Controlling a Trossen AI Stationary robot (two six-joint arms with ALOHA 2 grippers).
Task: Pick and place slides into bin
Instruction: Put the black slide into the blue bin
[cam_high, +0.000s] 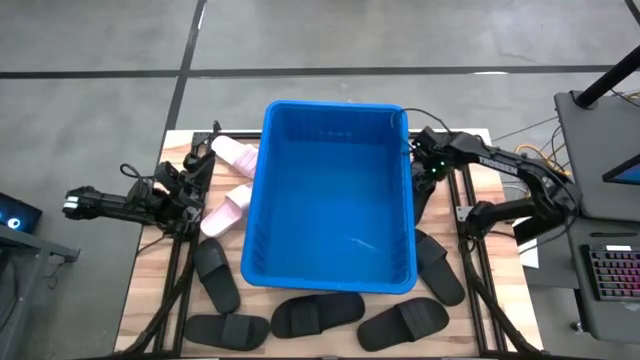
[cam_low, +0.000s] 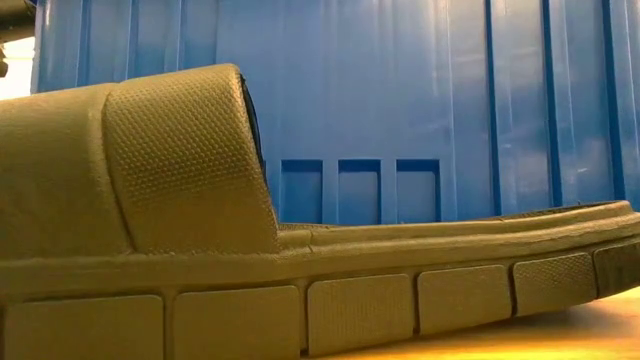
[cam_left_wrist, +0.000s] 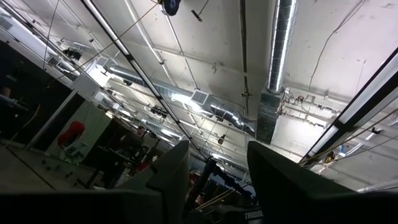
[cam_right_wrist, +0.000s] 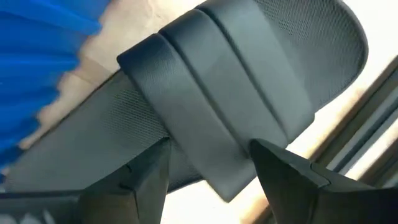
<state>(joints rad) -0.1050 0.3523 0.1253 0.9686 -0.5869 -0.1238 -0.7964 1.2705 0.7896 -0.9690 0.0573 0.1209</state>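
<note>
One blue bin (cam_high: 335, 200), two pink slides (cam_high: 232, 153), six black slides (cam_high: 318, 313) in view

bin (cam_high: 335, 195) mouth: open from above, only its walls bound it | table (cam_high: 150, 290) near edge: row of black slides (cam_high: 318, 312) crowds the strip below the bin | left of bin: two pink slides (cam_high: 232, 180) close against the wall | right of bin: narrow gap, two black slides (cam_high: 438, 268) there
</note>
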